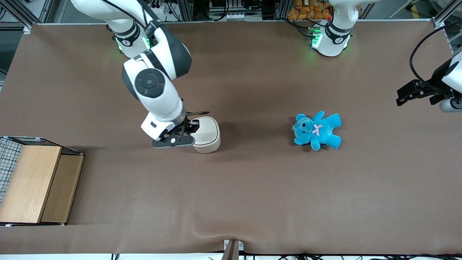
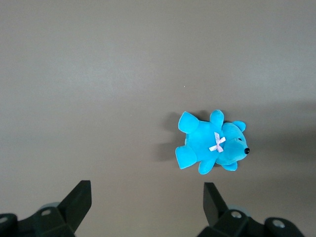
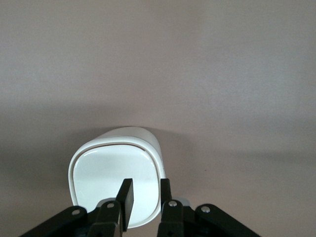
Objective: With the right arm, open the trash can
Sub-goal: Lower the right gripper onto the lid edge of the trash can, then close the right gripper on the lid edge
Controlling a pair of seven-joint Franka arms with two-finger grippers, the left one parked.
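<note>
Trash can (image 1: 207, 135) upright on brown worktop (image 1: 252, 187), toward working arm's end; flat lid down and flush, inside not visible. Right arm (image 1: 155, 83) bent over it; gripper (image 3: 144, 197) above lid's edge, jaws narrowly parted, nothing between them. Blue teddy bear (image 1: 317, 130) lies well apart toward parked arm's end. Wooden box (image 1: 36, 184) at worktop's edge, beside wire mesh; contents not visible.

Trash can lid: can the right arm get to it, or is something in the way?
Probably yes. The gripper is right over the edge of the closed lid of the trash can, its fingers close together with a narrow gap. Nothing lies between them; the blue teddy bear lies well off toward the parked arm's end.
</note>
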